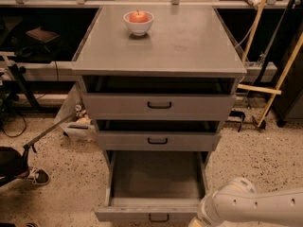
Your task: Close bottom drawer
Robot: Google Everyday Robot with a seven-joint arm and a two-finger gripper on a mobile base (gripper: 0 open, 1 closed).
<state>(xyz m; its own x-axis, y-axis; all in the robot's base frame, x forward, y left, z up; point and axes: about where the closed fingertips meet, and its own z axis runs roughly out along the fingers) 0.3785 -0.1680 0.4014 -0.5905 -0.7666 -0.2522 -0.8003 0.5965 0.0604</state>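
Observation:
The grey metal cabinet [158,46] has three drawers. The bottom drawer [156,181] is pulled far out and its inside is bare. Its plain grey front with a small black handle [158,217] lies at the lower edge of the view. The two drawers above it stand slightly out. My white arm [255,205] comes in from the lower right. My gripper [193,222] is at the bottom edge of the view, by the right end of the bottom drawer's front, and is mostly cut off.
A white bowl with an apple [138,21] stands on the cabinet top. Wooden sticks [279,79] lean at the right. A white bag [78,122] lies left of the cabinet, and a shoe [35,176] lies on the speckled floor at the left.

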